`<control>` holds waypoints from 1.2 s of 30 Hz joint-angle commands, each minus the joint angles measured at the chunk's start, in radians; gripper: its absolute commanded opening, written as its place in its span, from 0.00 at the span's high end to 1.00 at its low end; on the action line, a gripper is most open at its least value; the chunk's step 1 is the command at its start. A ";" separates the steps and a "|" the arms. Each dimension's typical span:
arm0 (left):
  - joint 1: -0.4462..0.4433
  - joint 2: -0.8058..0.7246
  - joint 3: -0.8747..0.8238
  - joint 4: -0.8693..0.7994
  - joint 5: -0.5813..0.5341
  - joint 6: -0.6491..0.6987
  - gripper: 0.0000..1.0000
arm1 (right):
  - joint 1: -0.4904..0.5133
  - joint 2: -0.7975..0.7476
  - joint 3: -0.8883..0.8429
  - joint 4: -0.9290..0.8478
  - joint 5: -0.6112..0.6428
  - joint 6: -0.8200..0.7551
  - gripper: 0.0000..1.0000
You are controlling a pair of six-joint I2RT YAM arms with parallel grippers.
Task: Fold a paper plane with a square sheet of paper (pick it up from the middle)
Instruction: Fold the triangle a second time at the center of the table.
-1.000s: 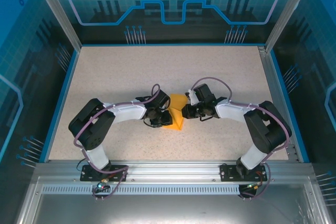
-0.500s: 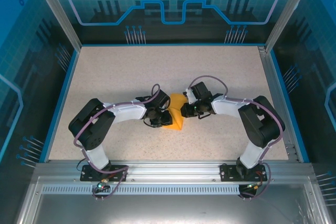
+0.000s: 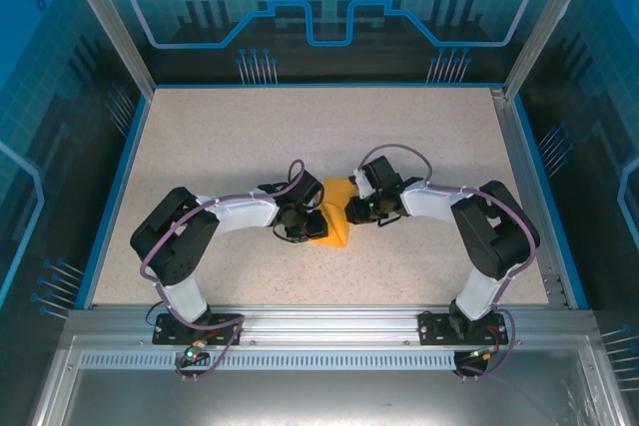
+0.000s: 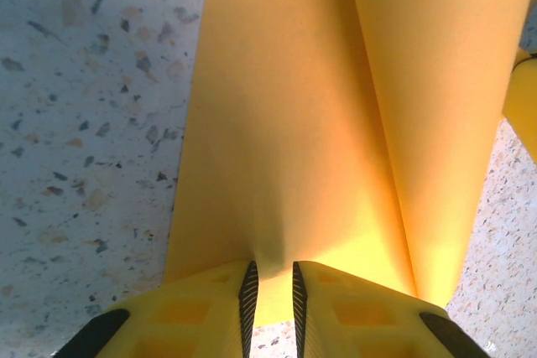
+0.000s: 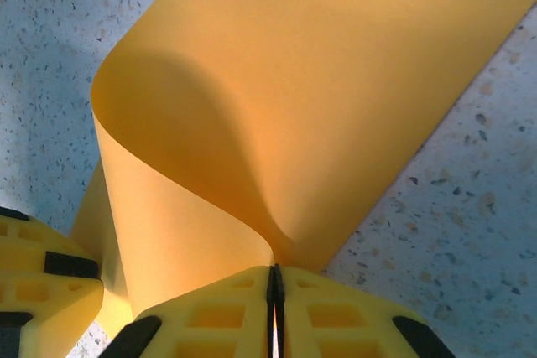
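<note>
Orange-yellow paper is caught between your two arms. The square sheet of paper [image 3: 336, 226] sits mid-bench [image 3: 220, 137], partly lifted off the speckled surface and curled rather than flat.

Your left tool [image 4: 271, 278] stands part open over the near edge of the sheet [image 4: 294, 123], with no paper pinched between its jaws. From there the sheet runs away in two soft lobes with a shallow valley between them. A grip there would be an anchor, fixing one side so the sheet cannot slide while the other side is brought across.

Your right tool [image 5: 274, 281] has its jaws pressed tight together on the opposite edge. From that pinch the paper [image 5: 336, 64] sweeps up and rolls over into a rounded loop. From above, the two tools [image 3: 318, 221] [image 3: 350, 212] face each other closely across the sheet.

Working it from both sides seems meant to bend one half over the other. The bend is rounded with no sharp crease, so I judge the first lengthwise fold is being formed but not yet pressed.

Thin paper, once held at two points, will likely tear or slip if you pull the tools apart, so bring them together gently.
</note>
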State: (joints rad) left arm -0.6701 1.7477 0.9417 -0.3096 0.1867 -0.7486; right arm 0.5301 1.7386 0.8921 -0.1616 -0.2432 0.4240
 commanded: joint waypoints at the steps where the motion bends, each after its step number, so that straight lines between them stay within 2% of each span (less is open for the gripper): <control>1: 0.009 0.011 0.004 -0.064 -0.026 0.029 0.75 | 0.009 0.001 0.023 -0.024 0.002 -0.013 0.88; 36: 0.009 0.009 0.003 -0.059 -0.018 0.032 0.75 | 0.019 0.067 0.044 -0.036 0.021 -0.010 0.86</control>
State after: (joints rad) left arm -0.6701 1.7477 0.9417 -0.3096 0.1871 -0.7483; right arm 0.5369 1.7752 0.9188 -0.1749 -0.2356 0.4244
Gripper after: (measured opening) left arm 0.250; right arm 0.134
